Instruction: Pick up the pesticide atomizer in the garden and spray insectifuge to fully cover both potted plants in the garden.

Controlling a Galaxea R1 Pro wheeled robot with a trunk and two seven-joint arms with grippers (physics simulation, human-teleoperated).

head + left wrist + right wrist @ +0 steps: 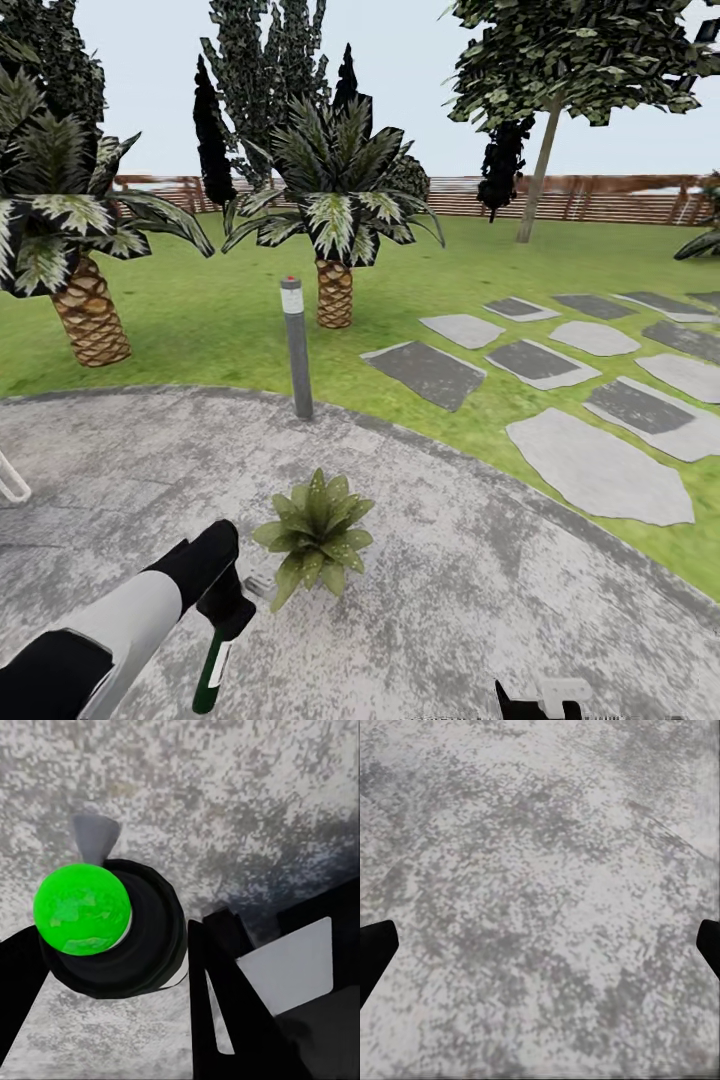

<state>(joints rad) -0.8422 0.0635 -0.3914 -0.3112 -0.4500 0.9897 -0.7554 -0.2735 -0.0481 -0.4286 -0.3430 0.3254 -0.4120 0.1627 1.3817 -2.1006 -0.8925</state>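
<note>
One potted plant [318,540], a low rosette of pointed green leaves, sits on the round grey patio [480,600] just right of my left gripper [228,605]. That gripper is shut on the pesticide atomizer [212,668], whose dark green bottle with a pale label hangs down below the hand. Its grey nozzle [258,584] points toward the plant. In the left wrist view the atomizer [82,909] shows end-on as a bright green disc in a dark ring, between the black fingers [225,1012]. My right gripper [540,945] is open over bare paving.
A tall grey bollard lamp [296,348] stands at the patio's far edge. Behind it are lawn, two palms [335,215], and a brown slatted fence [600,198]. Grey stepping stones [600,465] cross the grass at the right. A white curved object [12,483] sits at the left edge.
</note>
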